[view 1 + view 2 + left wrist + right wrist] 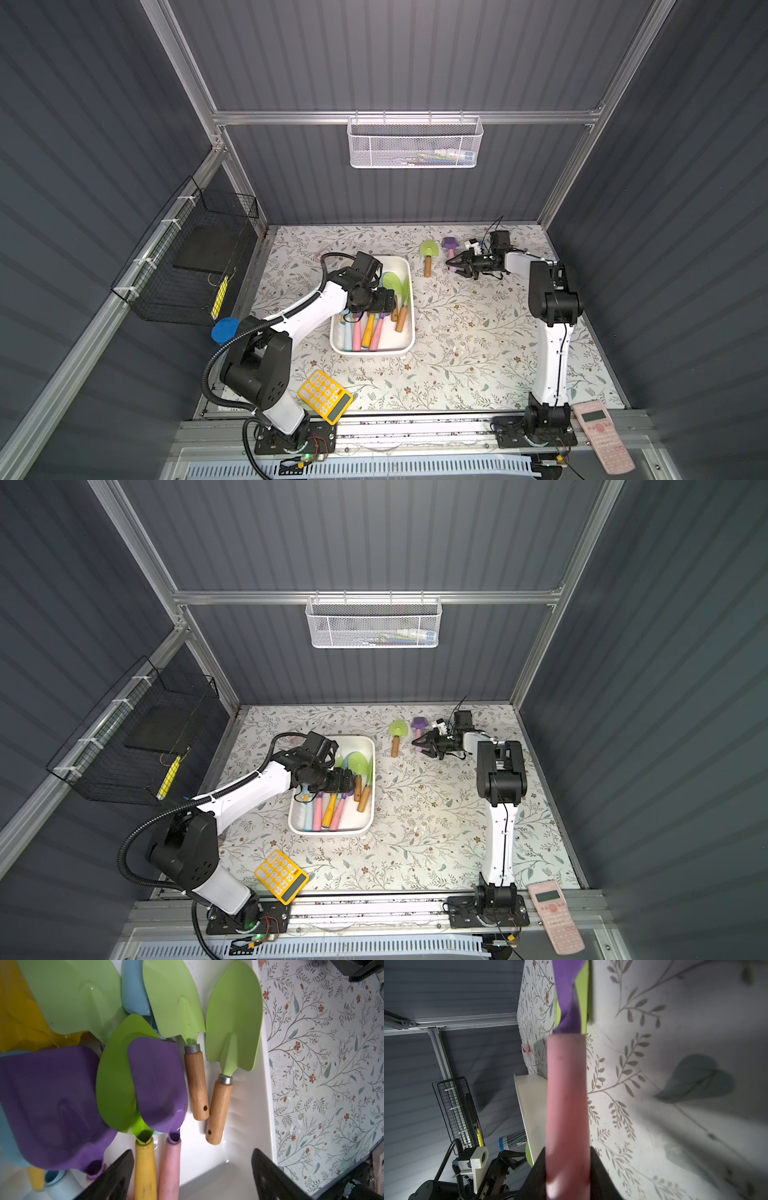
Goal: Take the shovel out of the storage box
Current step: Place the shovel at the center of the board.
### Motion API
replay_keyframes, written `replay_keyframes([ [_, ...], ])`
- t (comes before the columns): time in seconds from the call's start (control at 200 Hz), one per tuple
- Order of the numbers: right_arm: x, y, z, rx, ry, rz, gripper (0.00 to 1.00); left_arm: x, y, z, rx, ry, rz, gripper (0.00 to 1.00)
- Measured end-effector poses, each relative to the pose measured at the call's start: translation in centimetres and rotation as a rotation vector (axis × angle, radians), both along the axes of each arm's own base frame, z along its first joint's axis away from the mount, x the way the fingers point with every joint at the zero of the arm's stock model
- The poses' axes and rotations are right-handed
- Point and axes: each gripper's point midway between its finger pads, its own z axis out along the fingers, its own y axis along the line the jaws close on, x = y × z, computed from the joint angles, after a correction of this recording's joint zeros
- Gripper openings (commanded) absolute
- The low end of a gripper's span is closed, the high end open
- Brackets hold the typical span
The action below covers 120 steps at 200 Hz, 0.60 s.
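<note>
My left claw [192,1150] hangs wide open over the storage box [390,343]. My right claw [451,262] grips the purple shovel [449,245] by its pink handle, outside the storage box, past its far right corner.

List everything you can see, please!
white shallow plastic storage box: one, white, centre.
toy shovels: several, mixed colours, in the box.
green wooden-handled shovel: one, green, lying beyond box.
purple pink-handled shovel: one, purple, beside it.
yellow calculator: one, yellow, front left.
pink calculator: one, pink, front right.
white mesh basket: one, white, hung at back.
black wire basket: one, black, hung at left.
left gripper: one, black, open over box.
right gripper: one, black, shut on purple shovel.
</note>
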Motion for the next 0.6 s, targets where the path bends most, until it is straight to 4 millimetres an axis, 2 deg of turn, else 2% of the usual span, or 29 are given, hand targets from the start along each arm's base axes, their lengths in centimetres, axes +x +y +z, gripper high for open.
replay_keyframes([
  [0.14, -0.1, 0.0, -1.2, -0.011, 0.049, -0.009, 0.4, 0.0, 0.0, -0.1, 0.002, 0.002, 0.0, 0.88],
  [0.265, -0.8, -0.4, -2.5, -0.031, 0.116, -0.022, 0.42, 0.0, 0.1, -0.1, 0.007, -0.001, 0.003, 0.88],
  [0.32, -0.9, -0.5, -2.5, -0.034, 0.121, -0.025, 0.43, 0.0, 0.2, -0.1, 0.009, -0.002, 0.004, 0.88],
  [0.455, -0.9, -0.5, -2.1, -0.029, 0.118, -0.019, 0.61, 0.1, 0.2, -0.1, 0.011, -0.004, 0.006, 0.88],
  [0.6, -1.2, -0.9, -1.4, -0.075, 0.116, -0.033, 0.71, 0.1, 0.4, -0.2, 0.02, -0.005, 0.01, 0.88],
])
